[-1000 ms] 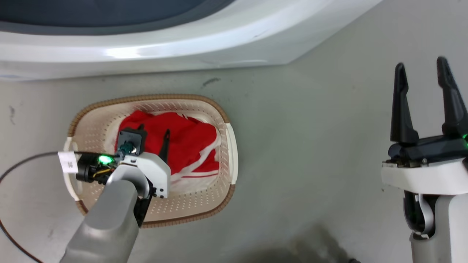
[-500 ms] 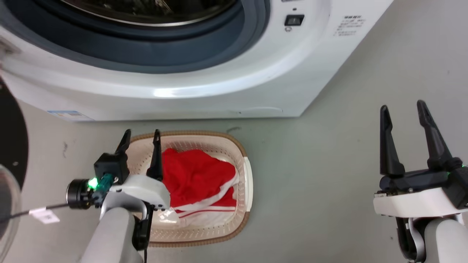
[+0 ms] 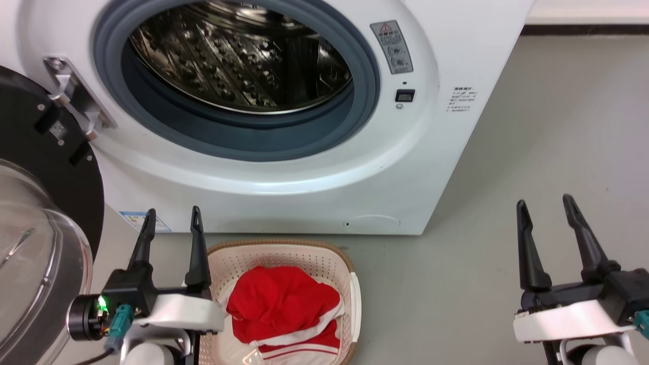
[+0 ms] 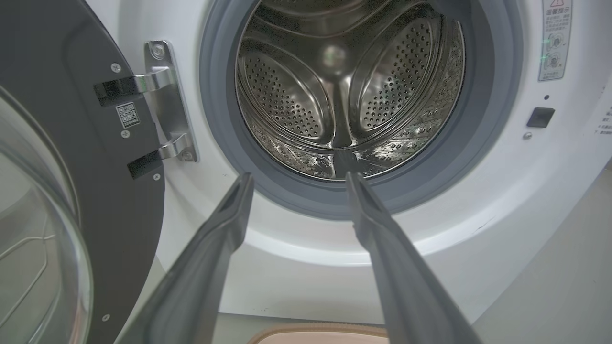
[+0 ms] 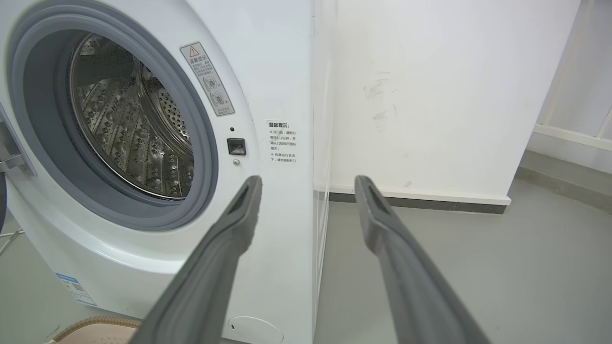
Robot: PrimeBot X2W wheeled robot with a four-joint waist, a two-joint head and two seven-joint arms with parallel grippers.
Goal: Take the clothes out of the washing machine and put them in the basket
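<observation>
Red clothes (image 3: 284, 309) with white-striped trim lie in the cream basket (image 3: 324, 263), which stands on the floor in front of the washing machine (image 3: 314, 167). The machine's door (image 3: 45, 203) hangs open to the left, and the steel drum (image 4: 344, 86) shows no fabric inside. My left gripper (image 3: 171, 215) is open at the basket's left rim, fingers pointing up toward the porthole; the left wrist view looks between its fingers (image 4: 296, 177) into the drum. Off to the right over bare floor my right gripper (image 3: 544, 203) is open and holds nothing; it shows again in its own wrist view (image 5: 306, 180).
The open glass door (image 4: 52, 205) and its metal hinge (image 4: 165, 100) stand close on the left of my left arm. Grey floor (image 3: 532, 126) stretches to the right of the machine. A white wall (image 5: 444, 95) with a dark skirting runs behind it.
The head camera has tilted up, bringing most of the porthole into view. My left gripper has risen out of the basket, leaving the red clothes there, and now points at the machine.
</observation>
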